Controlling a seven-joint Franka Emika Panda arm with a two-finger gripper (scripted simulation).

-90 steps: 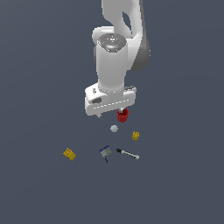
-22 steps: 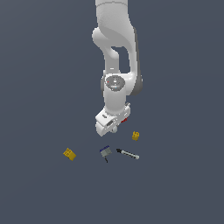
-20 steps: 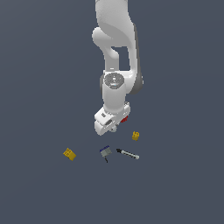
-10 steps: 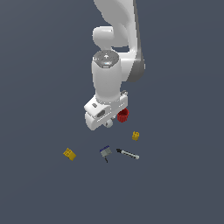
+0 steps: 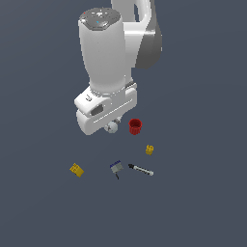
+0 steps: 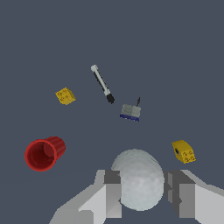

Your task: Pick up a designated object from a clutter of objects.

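Observation:
My gripper point(image 6: 142, 192) is shut on the pale grey-white ball point(image 6: 138, 178), which sits between the two fingers point(image 6: 111, 197) in the wrist view. In the exterior view the ball point(image 5: 112, 127) shows just under the white hand point(image 5: 103, 108), held well above the floor. The rest of the clutter lies below: a red cup point(image 5: 135, 126) point(image 6: 43, 153), two yellow blocks point(image 5: 149, 150) point(image 5: 76, 170), a black-and-white marker point(image 5: 141, 170) point(image 6: 102, 83) and a grey-blue gadget point(image 5: 116, 168) point(image 6: 131, 112).
The floor point(image 5: 202, 193) is a plain dark grey surface. The yellow blocks also show in the wrist view point(image 6: 65, 96) point(image 6: 183, 151), spread apart from the other items.
The arm came down over the ball, closed on it, and has risen with it. The ball is gone from its spot on the floor beside the red cup.

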